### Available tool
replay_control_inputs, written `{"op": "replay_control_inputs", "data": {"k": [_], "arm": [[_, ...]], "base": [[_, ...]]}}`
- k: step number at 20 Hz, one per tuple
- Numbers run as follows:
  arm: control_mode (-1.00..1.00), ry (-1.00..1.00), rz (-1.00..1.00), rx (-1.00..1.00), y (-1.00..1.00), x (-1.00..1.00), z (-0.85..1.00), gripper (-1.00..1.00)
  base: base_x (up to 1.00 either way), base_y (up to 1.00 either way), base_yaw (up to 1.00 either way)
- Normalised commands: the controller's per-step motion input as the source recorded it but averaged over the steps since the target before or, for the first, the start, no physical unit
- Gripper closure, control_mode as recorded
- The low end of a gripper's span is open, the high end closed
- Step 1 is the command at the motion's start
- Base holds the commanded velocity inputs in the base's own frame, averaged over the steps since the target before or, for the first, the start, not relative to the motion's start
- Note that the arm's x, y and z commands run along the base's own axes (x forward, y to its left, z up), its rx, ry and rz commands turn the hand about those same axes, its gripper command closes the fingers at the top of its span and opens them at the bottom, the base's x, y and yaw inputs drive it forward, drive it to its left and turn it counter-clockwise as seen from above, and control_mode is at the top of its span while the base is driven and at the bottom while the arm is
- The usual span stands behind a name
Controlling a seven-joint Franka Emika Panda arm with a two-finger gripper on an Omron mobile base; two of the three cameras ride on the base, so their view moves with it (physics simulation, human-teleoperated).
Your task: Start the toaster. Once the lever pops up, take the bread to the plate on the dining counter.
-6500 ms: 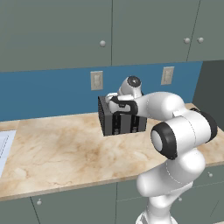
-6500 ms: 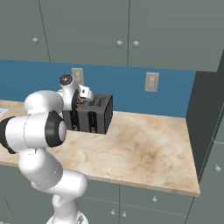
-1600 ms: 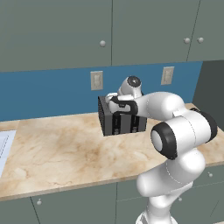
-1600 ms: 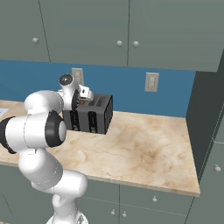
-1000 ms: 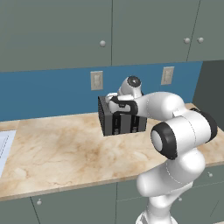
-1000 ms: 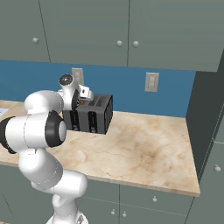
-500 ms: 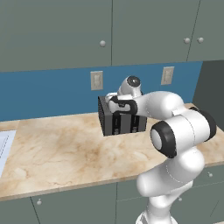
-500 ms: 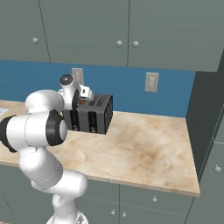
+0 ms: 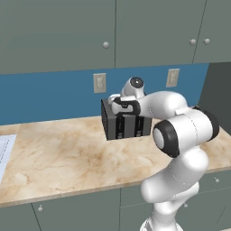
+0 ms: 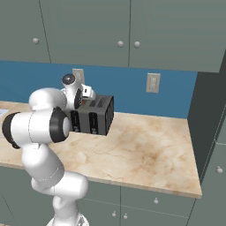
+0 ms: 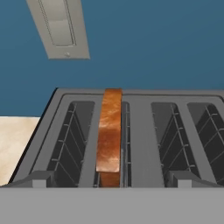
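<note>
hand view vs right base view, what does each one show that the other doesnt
Hand view alone: the bread standing on edge in a slot second from the left, and the wire guides inside the other slots. Right base view alone: the toaster's black lever panels, the upper cabinets, and the arm reaching over the toaster. Both: the toaster, the blue wall and a wall outlet.

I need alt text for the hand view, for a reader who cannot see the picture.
A slice of bread stands on edge in a left slot of a dark grey toaster, seen from close above. Behind it are a blue wall and a grey wall plate, with beige counter at the left.
</note>
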Motion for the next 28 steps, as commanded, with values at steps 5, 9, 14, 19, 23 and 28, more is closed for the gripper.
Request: {"op": "replay_control_inputs", "data": {"k": [5, 9, 14, 19, 23, 28], "arm": [[-1.00, 0.00, 0.00, 0.00, 0.00, 0.07, 0.00, -1.00], [-1.00, 0.00, 0.00, 0.00, 0.00, 0.00, -0.01, -1.00], [-1.00, 0.00, 0.00, 0.00, 0.00, 0.00, -0.02, -1.00], [-1.00, 0.00, 0.00, 0.00, 0.00, 0.00, -0.05, -1.00], [-1.00, 0.00, 0.00, 0.00, 0.00, 0.00, -0.08, -1.00], [-1.00, 0.00, 0.00, 0.00, 0.00, 0.00, -0.12, -1.00]], "base": [[0.00, 0.00, 0.00], [0.00, 0.00, 0.00], [0.00, 0.00, 0.00], [0.00, 0.00, 0.00], [0.00, 0.00, 0.00], [0.00, 0.00, 0.00]]}}
